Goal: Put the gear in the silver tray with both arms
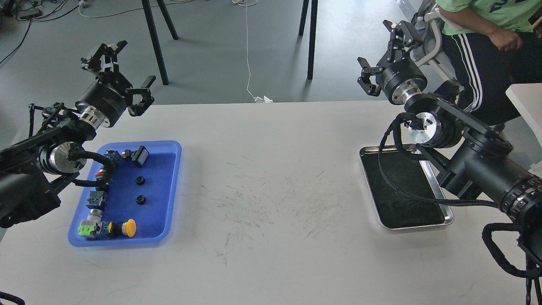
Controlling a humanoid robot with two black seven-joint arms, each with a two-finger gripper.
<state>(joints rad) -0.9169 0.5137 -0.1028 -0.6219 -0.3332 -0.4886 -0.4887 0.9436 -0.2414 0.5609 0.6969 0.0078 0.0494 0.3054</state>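
We see one silver tray (449, 220) on the right of the desk (271, 169), partly under our right arm, its dark bottom bare. One blue tray (175, 178) sits on the left, holding two small black gears (140, 181) near its middle, well apart from the silver tray, plus a row of switch parts and one yellow push-button (129, 227). Our left hand (122, 70) hangs above the desk's far left edge, fingers spread apart. Our right hand (382, 53) hangs beyond the far right edge, fingers likewise apart, holding nothing.
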